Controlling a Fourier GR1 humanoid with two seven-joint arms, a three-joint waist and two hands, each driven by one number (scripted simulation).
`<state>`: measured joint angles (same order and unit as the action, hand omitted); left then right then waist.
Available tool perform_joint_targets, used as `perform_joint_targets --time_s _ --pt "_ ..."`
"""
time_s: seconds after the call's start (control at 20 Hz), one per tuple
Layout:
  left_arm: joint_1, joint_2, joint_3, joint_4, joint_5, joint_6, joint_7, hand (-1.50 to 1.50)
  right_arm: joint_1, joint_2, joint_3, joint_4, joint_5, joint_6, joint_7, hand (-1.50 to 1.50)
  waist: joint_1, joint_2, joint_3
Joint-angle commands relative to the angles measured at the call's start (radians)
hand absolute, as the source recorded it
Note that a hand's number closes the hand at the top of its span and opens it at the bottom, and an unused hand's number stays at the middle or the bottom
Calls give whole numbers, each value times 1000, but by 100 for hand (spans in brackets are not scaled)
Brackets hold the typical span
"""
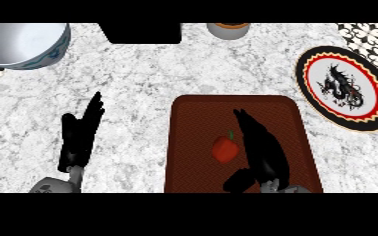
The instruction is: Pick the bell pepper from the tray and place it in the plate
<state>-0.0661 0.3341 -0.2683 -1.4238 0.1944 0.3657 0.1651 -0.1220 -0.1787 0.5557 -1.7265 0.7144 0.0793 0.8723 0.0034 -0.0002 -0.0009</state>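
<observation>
Speckled grey counter [148, 75], my right hand [260, 147] open over the brown tray [198, 111] beside the red pepper [225, 148], plate [316, 62] right, left hand [80, 135] resting open.

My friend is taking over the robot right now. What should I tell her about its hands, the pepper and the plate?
Left hand: open, resting over the bare counter, left of the tray.
Right hand: open, fingers straight, over the tray just right of the bell pepper, not holding it.
Bell pepper: lying on the brown tray, near its middle.
Plate: at the counter's right edge, nothing on it.
Done: nothing picked up yet.
Left: grasp the pepper, lift it, put it on the plate.
</observation>
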Motion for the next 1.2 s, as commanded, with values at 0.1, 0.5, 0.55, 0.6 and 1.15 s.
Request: perform_joint_targets --time_s 0.1,0.5,0.55,0.6,1.15 --pt "-17 -12 66 -6 -25 -45 21 0 -60 81 -36 -10 5 136 109 -150 -2 0 1" --pt "0 -118 96 55 -122 -54 -32 0 -18 113 -75 85 44 137 -37 -150 -4 0 1" --pt "44 -46 86 -119 -92 -75 124 0 56 100 -42 96 65 67 -67 -150 -1 -1 1" --pt "63 -110 79 28 -126 -62 -61 0 -87 163 -87 140 44 158 20 -150 0 0 1" --pt "31 -157 151 -46 -189 -104 65 0 -54 174 -164 309 100 80 -192 -150 -1 0 1"
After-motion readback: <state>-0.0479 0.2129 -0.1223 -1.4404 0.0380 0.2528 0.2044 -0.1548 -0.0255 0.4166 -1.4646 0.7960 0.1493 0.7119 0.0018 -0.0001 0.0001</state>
